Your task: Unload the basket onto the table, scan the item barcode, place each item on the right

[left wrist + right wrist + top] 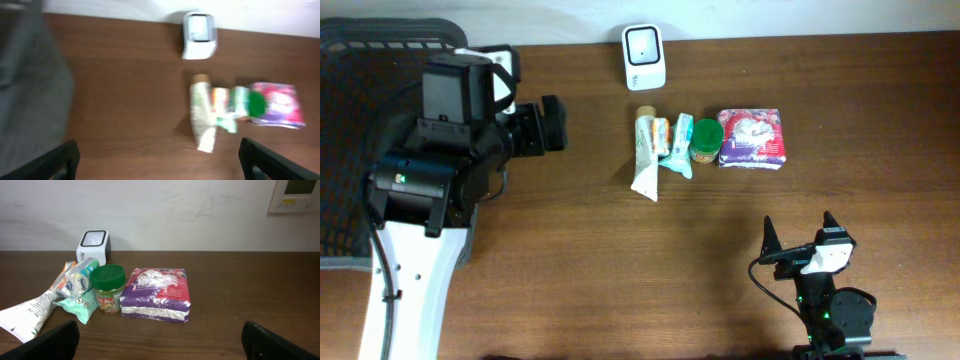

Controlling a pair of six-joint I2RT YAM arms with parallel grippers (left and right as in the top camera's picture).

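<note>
The white barcode scanner (644,56) stands at the table's back edge, also in the left wrist view (199,35) and the right wrist view (93,244). In front of it lie a white tube (645,155), a teal packet (678,145), a green-lidded jar (706,140) and a purple pack (752,138), side by side. My left gripper (545,125) hangs open and empty, left of the row; its blurred view shows the tube (202,115) ahead. Near the front edge, right of the row, my right gripper (800,232) is open and empty, facing the purple pack (157,294).
A dark mesh basket (350,150) fills the far left of the table, under the left arm. Bare brown tabletop (620,270) lies between the items and the front edge. A white wall rises behind the scanner.
</note>
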